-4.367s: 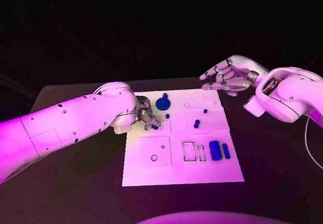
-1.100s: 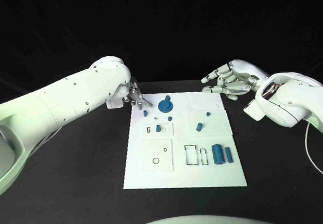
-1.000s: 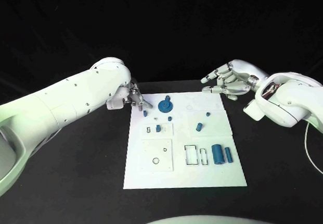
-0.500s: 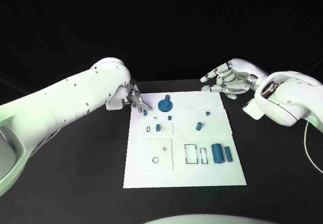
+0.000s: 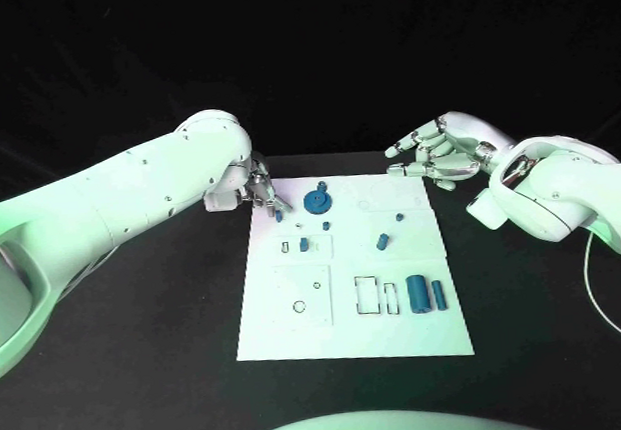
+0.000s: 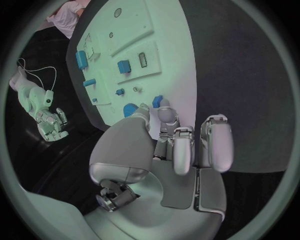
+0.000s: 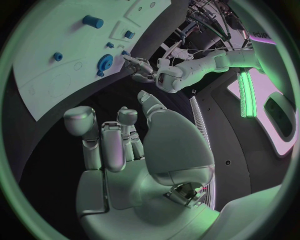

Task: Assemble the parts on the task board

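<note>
- Board point(image 5: 356, 332): white plate mid-table, between the two hands; its far-left corner lies just under the left hand point(image 5: 263, 194).
- Nearest part point(image 6: 157, 101): a small blue piece at the left hand's fingertips, on the board near its edge and judged not yet grasped.
- Gear point(image 5: 319, 206): round blue part on the board, just beside the left hand.
- Pegs point(image 5: 382, 240): short blue pieces between the hands; whether each stands in a socket or lies loose cannot be told.
- Blocks point(image 5: 425, 293): two blue bars at the near-right, well apart from both hands; beside them, outlined slots point(image 5: 366, 296) look unfilled.
- Square recess point(image 5: 301, 297): near-left, apparently holding nothing.
- Progress: judged partial; several sockets left to fill.
- Right hand point(image 5: 436, 152): hovers off the board's far-right corner, fingers loosely curled apart, holding nothing.
</note>
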Tool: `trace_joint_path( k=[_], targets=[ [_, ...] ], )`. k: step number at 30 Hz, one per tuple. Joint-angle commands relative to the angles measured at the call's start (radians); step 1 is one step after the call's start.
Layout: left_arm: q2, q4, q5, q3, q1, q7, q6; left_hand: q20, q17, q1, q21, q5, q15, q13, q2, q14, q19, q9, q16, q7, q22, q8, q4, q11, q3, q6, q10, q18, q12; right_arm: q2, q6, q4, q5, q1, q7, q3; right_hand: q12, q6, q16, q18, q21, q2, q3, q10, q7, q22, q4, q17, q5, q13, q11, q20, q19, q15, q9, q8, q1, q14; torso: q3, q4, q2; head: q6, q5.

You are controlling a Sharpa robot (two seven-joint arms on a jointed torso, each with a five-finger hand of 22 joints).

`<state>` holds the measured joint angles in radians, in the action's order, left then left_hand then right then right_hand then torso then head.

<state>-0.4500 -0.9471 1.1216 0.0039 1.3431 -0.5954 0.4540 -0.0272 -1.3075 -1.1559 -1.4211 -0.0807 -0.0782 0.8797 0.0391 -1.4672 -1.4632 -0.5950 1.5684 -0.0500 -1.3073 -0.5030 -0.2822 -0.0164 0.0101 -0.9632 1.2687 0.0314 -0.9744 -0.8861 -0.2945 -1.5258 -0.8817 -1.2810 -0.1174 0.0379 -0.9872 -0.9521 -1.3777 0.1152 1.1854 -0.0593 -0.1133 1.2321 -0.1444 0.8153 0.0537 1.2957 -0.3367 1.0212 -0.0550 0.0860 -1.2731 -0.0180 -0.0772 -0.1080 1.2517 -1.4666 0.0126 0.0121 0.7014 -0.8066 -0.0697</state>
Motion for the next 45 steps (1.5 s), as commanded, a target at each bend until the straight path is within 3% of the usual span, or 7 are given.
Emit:
trace_joint_path(
  k=[1,26,34,36,39,42,45],
  targets=[
    [0.004,0.002,-0.014,0.0,0.0,0.011,0.02,0.001,-0.263,-0.014,-0.005,-0.005,-0.004,0.0,-0.002,-0.104,-0.052,0.002,0.002,0.002,-0.15,-0.004,0.004,-0.006,0.005,-0.008,0.001,0.006,-0.005,0.001,0.009,-0.001,-0.008,0.001,-0.004,0.0,-0.002,-0.003,0.005,0.019,-0.007,0.008,0.001,-0.007,0.0,-0.002,-0.002,0.0,0.0,0.0,0.001,-0.007,0.001,-0.006,0.001,-0.006,0.003,-0.048,-0.0003,0.0006,0.0,0.0,0.0],
    [0.011,0.02,-0.018,-0.001,-0.003,0.0,0.041,0.005,-0.263,-0.113,-0.004,-0.006,-0.009,-0.006,0.021,-0.104,-0.053,0.015,0.002,0.008,-0.153,-0.015,0.046,-0.012,0.065,-0.001,0.001,0.006,-0.008,0.001,0.014,-0.004,-0.008,0.001,-0.007,0.0,-0.002,-0.003,0.005,0.019,-0.007,0.008,0.001,-0.007,0.0,-0.002,-0.002,0.0,0.0,0.0,0.001,-0.007,0.001,-0.006,0.001,-0.006,0.003,-0.048,-0.0002,0.0006,0.001,-0.006,0.005],
    [0.011,0.02,-0.018,-0.001,-0.003,0.002,0.023,0.01,-0.263,-0.215,0.0,-0.034,-0.015,-0.02,0.044,-0.104,-0.052,0.027,0.002,0.01,-0.152,-0.011,0.112,-0.016,0.197,0.023,-0.011,0.007,0.007,0.001,0.015,-0.006,-0.008,0.001,-0.006,0.0,-0.002,-0.003,0.006,0.019,-0.008,0.009,0.001,-0.007,0.0,-0.002,-0.003,-0.001,-0.001,0.001,0.001,-0.007,0.001,-0.006,0.001,-0.006,0.005,-0.048,-0.0002,0.0002,0.0,-0.007,0.006],
    [0.01,0.02,-0.018,-0.001,-0.003,0.003,0.019,0.008,-0.263,-0.227,0.002,-0.062,-0.012,-0.028,0.022,-0.104,-0.052,0.03,0.002,0.002,-0.152,-0.012,0.135,-0.01,0.283,0.029,-0.015,0.007,0.015,0.0,0.016,-0.007,-0.008,0.001,-0.006,0.0,-0.003,-0.003,0.006,0.019,-0.008,0.009,0.001,-0.006,0.0,-0.003,-0.003,-0.001,-0.001,0.001,0.001,-0.007,0.001,-0.006,0.001,-0.006,0.005,-0.048,-0.0002,-0.0002,0.0,-0.008,0.006],
    [0.007,0.019,-0.026,-0.001,-0.003,0.005,0.014,-0.003,-0.263,-0.156,0.003,-0.066,-0.012,-0.039,-0.06,-0.104,-0.052,0.03,0.002,-0.007,-0.154,-0.033,0.148,-0.004,0.481,0.031,-0.007,0.006,0.018,-0.001,0.018,-0.008,-0.008,0.001,-0.005,0.0,-0.003,-0.003,0.006,0.019,-0.008,0.009,0.001,-0.006,0.0,-0.003,-0.003,-0.001,-0.001,0.001,0.001,-0.007,0.001,-0.006,0.001,-0.006,0.005,-0.048,-0.0004,-0.0005,0.0,-0.008,0.006],
    [-0.002,0.009,-0.042,-0.002,-0.003,0.009,0.001,0.001,-0.263,-0.102,0.007,-0.069,-0.005,-0.042,-0.09,-0.104,-0.052,0.024,0.002,-0.001,-0.154,-0.055,0.172,-0.002,0.596,0.032,0.0,0.008,0.015,-0.002,0.019,-0.009,-0.008,0.001,-0.004,0.0,-0.003,-0.003,0.006,0.019,-0.008,0.009,0.001,-0.006,0.0,-0.003,-0.003,-0.001,-0.001,0.001,0.001,-0.007,0.001,-0.006,0.001,-0.006,0.005,-0.048,-0.0009,0.0,-0.001,-0.007,0.005],
    [-0.023,-0.02,-0.056,-0.002,-0.003,0.021,-0.036,0.001,-0.263,-0.081,0.008,-0.086,-0.005,-0.039,-0.103,-0.104,-0.052,0.021,0.002,-0.001,-0.154,-0.065,0.189,-0.007,0.631,0.031,0.006,0.008,0.008,-0.002,0.021,-0.01,-0.008,0.001,-0.003,0.0,-0.003,-0.003,0.006,0.019,-0.008,0.009,0.001,-0.006,0.0,-0.003,-0.003,-0.001,-0.001,0.001,0.001,-0.007,0.001,-0.006,0.001,-0.006,0.005,-0.048,-0.0011,-0.0001,-0.001,-0.005,0.004]
  ],
)
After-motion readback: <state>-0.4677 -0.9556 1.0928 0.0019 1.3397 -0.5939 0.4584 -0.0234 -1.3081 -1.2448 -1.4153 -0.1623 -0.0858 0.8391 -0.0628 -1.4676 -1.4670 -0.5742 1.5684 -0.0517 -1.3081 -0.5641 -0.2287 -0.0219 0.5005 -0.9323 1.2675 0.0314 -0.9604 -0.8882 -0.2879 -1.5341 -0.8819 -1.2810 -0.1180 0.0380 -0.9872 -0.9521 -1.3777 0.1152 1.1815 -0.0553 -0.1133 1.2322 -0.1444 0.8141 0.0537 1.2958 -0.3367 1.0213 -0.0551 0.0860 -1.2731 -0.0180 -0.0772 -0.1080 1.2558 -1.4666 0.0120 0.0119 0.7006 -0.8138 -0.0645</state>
